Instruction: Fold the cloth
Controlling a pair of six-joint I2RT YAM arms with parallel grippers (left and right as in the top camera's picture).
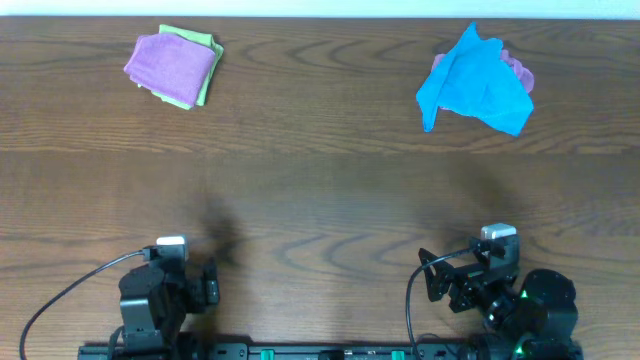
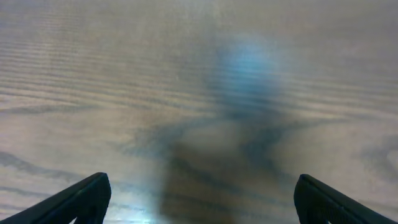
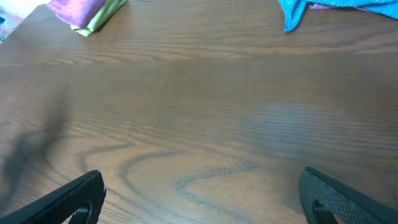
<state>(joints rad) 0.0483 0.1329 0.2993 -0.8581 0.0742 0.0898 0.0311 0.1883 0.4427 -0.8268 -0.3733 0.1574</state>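
The cloth [image 1: 170, 63], lilac-purple, lies folded on top of a light green folded cloth [image 1: 205, 72] at the table's far left. It also shows at the top left of the right wrist view [image 3: 73, 10]. My left gripper [image 1: 208, 285] is open and empty near the front edge, over bare wood [image 2: 202, 182]. My right gripper [image 1: 432, 275] is open and empty near the front right, also over bare wood [image 3: 200, 176]. Both grippers are far from the cloth.
A crumpled bright blue cloth [image 1: 475, 85] lies at the far right, with a pinkish cloth edge [image 1: 518, 72] showing from under it. The blue cloth's edge shows at the top of the right wrist view [image 3: 329, 7]. The wooden table [image 1: 320, 190] spans the view.
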